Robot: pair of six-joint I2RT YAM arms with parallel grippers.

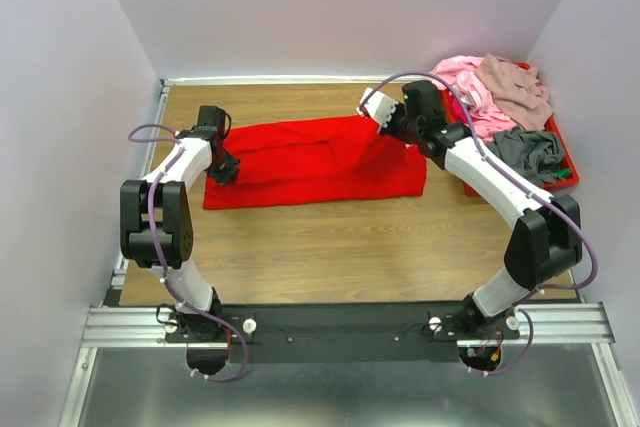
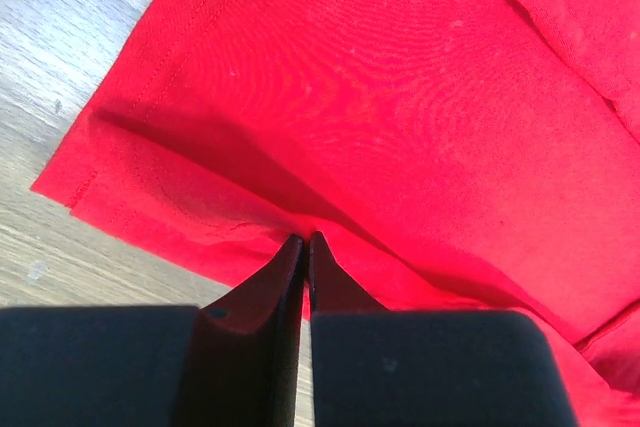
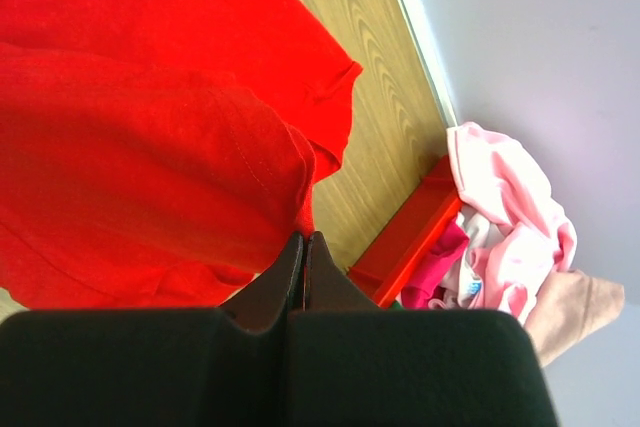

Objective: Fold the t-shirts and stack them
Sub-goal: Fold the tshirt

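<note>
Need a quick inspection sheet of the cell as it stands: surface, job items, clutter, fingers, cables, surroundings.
Surface: wood-grain table top, bare in front of the shirt.
Job's things: bright red fabric t-shirt lies part-folded across the middle; pink t-shirt, mauve-beige t-shirt and grey t-shirt are heaped unfolded in a red plastic tray at far right.
Clutter: nothing seen.
Grippers: left gripper has its fingers pinched on the red shirt's left end; right gripper has its fingers shut on the right end, with the fabric lifted there.
Cables: purple cables loop along both arms.
Surroundings: plain pale walls on three sides; metal rail at the near edge.
</note>
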